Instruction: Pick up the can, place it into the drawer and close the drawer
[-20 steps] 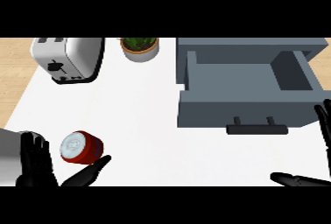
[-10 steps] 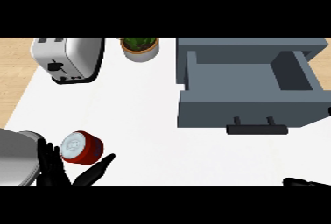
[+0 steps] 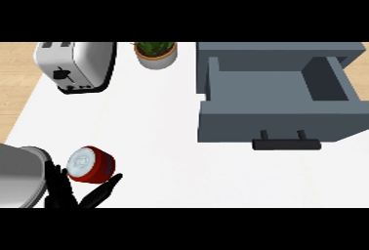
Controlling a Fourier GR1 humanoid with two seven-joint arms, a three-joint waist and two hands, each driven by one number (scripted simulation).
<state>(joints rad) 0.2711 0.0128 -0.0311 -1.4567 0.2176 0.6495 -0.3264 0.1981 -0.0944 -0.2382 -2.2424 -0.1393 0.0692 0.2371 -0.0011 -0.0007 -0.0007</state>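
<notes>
- One hand shows now: the left hand [image 3: 63, 191], black, at the near left of the table [image 3: 158, 127]. Its fingers are close together and point up, and its thumb sticks out to the right. It holds nothing yet.
- The can [image 3: 91, 164] lies right by those fingers, maybe just touching them; I cannot tell for sure. It is red with a pale round top, and it seems to lie on its side, with that top tipped up and to the left.
- I think the can is small, light and hard, so it will not squash. Its round side looks smooth and could slip or roll away if pushed.
- A good place to hold it is around the red middle, fingers on one side and thumb on the other.
- The drawer [image 3: 277, 110] is far off to the right, pulled open, with nothing in it. Its dark handle [image 3: 285, 143] faces the near side.
- A toaster [image 3: 74, 66] sits at the far left, and a potted plant [image 3: 155, 52] is just right of it.
- Since a moment ago, the left hand has moved up closer to the can, and its thumb now reaches under the can's near right side.
- The right hand showed at the near right edge before. Now it is gone from view.
- The can, drawer, toaster and plant are all where they were.
</notes>
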